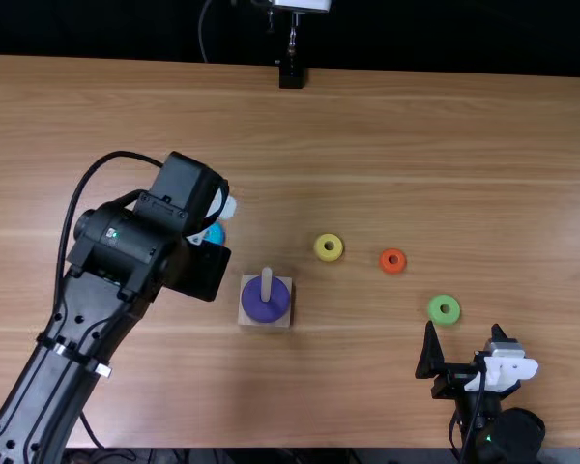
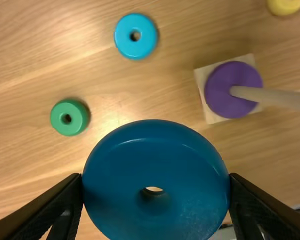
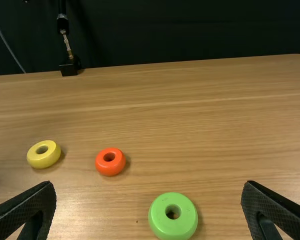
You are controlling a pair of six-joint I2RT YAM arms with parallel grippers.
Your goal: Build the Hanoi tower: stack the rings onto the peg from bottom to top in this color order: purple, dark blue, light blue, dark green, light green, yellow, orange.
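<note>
"Dark blue ring [image 2: 155, 145], closest to us: glossy, rounded, rim partly cut off. What holds it?"

"We see the left gripper [image 1: 198, 271] clamped on it. From above, that arm partly covers the light blue ring [image 2: 145, 47], just ahead. We find the dark green ring [image 2: 77, 120] near that gripper too."

"And beside it?"

"Purple ring [image 2: 220, 95], round the smooth wooden peg [image 2: 270, 96], on a square base [image 2: 212, 118]."

"Our right gripper [image 1: 463, 332]?"

"Fingers apart; light green ring [image 3: 162, 227] just ahead, orange [image 3: 109, 168] and yellow [image 3: 42, 159] rings farther off."
</note>
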